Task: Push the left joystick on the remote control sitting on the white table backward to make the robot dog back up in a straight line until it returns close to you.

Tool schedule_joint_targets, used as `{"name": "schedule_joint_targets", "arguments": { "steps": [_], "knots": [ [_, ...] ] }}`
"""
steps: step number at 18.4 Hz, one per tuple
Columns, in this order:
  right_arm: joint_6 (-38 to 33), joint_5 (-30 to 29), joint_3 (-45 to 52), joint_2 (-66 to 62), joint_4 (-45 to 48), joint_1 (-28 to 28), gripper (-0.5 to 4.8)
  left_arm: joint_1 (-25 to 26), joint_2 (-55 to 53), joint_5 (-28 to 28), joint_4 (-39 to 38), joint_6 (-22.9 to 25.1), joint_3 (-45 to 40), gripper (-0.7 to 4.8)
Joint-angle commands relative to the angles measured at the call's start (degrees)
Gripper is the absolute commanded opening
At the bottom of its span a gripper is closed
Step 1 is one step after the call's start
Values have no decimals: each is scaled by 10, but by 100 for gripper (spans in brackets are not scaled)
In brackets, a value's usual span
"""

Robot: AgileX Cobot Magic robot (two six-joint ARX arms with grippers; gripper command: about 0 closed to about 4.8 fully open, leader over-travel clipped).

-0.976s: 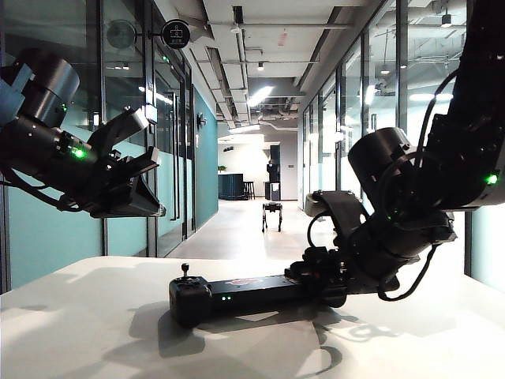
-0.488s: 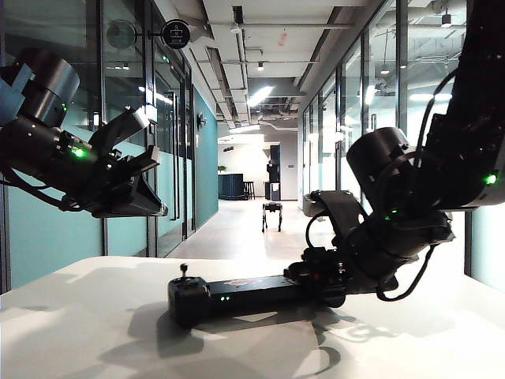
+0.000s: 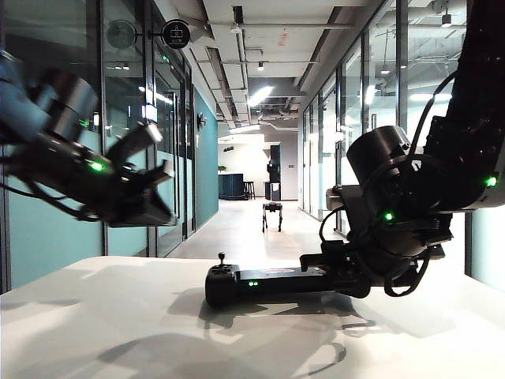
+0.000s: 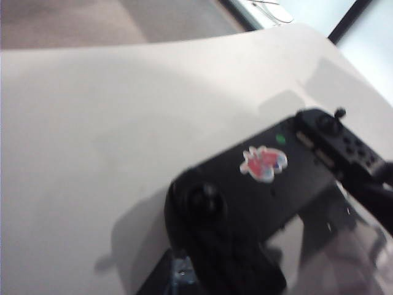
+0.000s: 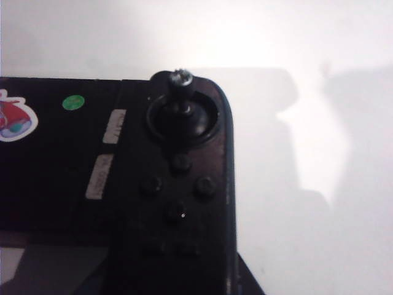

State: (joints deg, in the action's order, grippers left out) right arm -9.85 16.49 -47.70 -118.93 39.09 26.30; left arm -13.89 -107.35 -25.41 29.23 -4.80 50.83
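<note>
On the white desk [image 3: 95, 316], the right pincer [image 3: 341, 272] pinches the right end of the remote control [image 3: 276, 282], apparently steadying it. The left pincer [image 3: 162, 180], spread, hovers at upper left above the left joystick [image 3: 222, 260]. The robot dog [image 3: 272, 215] stands down the corridor (exterior view only); both wrist views show the pink logo [image 4: 263, 163].

An office corridor doubling as a robotics test site: glass partition walls [image 3: 150, 142] line both sides, exposed ceiling ducts [image 3: 268, 47] run overhead, and a robot dog [image 3: 272, 215] stands mid-frame beyond the white table [image 3: 95, 332].
</note>
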Motion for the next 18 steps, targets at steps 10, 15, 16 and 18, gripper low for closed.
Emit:
{"name": "schedule_joint_targets", "arguments": {
  "steps": [10,15,16,18],
  "knots": [
    [-27,45,-3,4,28,1,165,0,-238,-148,-36,0,271,-5],
    [-39,51,-3,4,28,1,165,-3,-306,-211,-50,13,353,-5],
    [-39,51,-3,4,28,1,165,-4,-313,-214,-53,21,363,-5],
    [-39,51,-3,4,28,1,165,-12,-325,-216,-65,38,379,-6]
  ]
}}
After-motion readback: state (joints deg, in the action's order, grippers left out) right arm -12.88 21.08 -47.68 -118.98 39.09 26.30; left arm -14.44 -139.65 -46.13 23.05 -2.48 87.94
